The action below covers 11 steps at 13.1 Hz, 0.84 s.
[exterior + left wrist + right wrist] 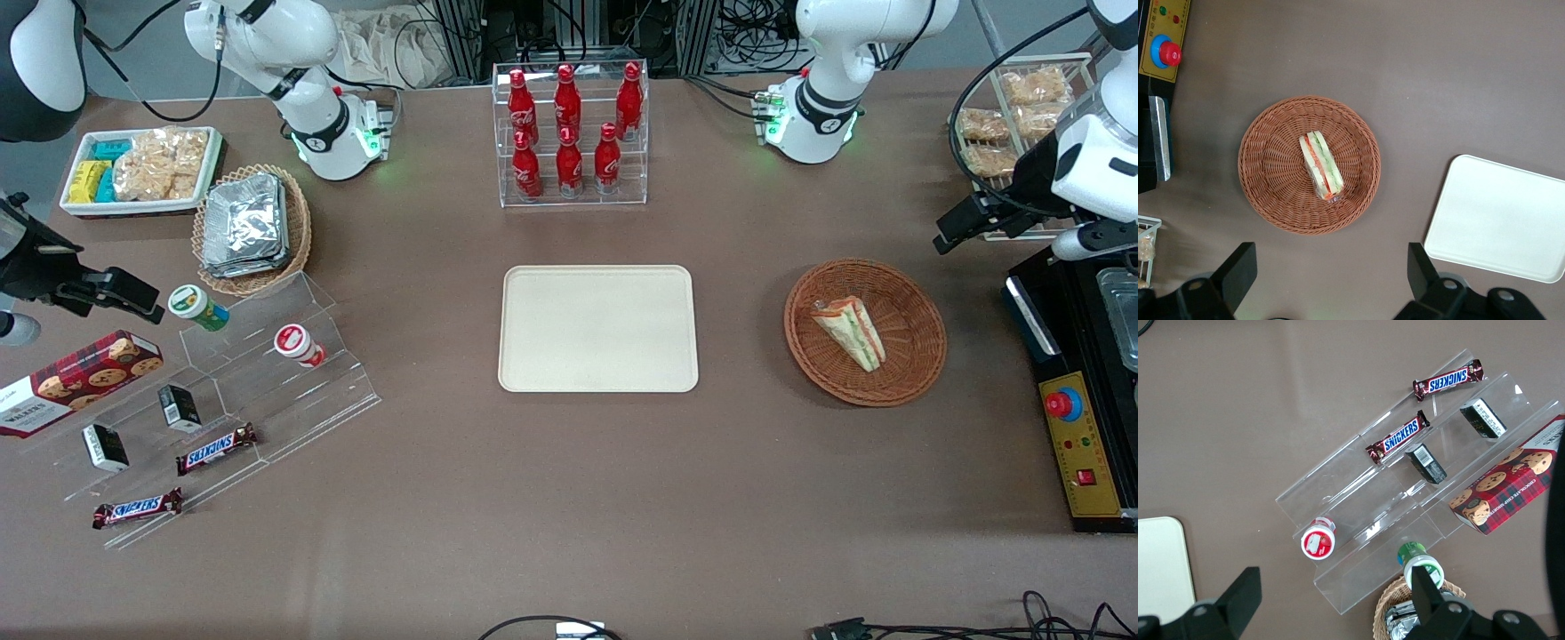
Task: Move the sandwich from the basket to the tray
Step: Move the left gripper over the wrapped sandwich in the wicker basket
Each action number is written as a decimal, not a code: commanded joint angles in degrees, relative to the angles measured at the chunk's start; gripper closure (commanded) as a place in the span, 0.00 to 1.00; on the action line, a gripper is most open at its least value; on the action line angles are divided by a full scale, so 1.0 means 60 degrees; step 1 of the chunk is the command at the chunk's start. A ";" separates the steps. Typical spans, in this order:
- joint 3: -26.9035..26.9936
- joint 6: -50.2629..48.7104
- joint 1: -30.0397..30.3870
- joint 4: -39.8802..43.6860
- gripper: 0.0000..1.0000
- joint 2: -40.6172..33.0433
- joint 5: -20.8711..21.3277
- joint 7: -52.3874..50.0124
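Note:
The sandwich, a clear-wrapped bread wedge with orange and green filling, lies in the round brown wicker basket toward the working arm's end of the table. The cream tray sits bare at the table's middle, beside the basket. My left gripper hangs high above the table, a little farther from the front camera than the basket, open and holding nothing. The left wrist view looks down on the sandwich, the basket and most of the tray, with my open gripper off the basket's rim.
A clear rack of red cola bottles stands farther back than the tray. A black and yellow control box and a wire rack of snacks lie at the working arm's end. An acrylic snack stand, an oval foil-packet basket and a white dish lie at the parked arm's end.

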 commanded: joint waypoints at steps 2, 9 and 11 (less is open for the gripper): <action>0.0034 -0.0635 -0.0050 0.0514 0.00 0.0236 0.0002 0.0125; 0.0020 0.0603 -0.0020 -0.1457 0.00 0.0251 0.0075 -0.0021; 0.0020 0.2314 -0.0020 -0.3009 0.00 0.0295 0.0105 -0.0036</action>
